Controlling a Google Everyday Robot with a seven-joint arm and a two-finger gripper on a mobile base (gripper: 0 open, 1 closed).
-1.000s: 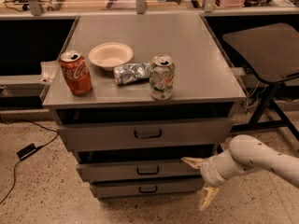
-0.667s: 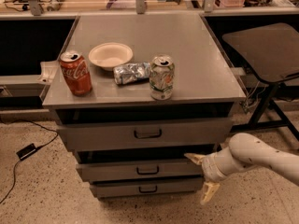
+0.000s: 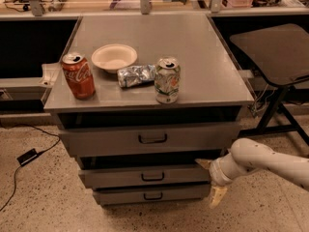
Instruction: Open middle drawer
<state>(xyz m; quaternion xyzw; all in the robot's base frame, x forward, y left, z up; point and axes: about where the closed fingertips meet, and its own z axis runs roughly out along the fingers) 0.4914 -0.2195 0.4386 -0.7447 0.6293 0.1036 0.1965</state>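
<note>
Claw (image 3: pixel 206 183) spread wide, pale tapered fingers (image 3: pixel 217 196) at right end of flat grey metal middle drawer (image 3: pixel 116 177).

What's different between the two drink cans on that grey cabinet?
The red cola can stands at the front left corner; the pale green-and-white can stands mid-front, beside a crumpled foil bag. Both are upright. The robot's gripper, fingers apart, sits lower, at the right end of the grey middle drawer.

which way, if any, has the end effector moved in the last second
Yes, slightly: the end effector has sunk a little and edged right, beside the right end of the middle drawer.
</note>
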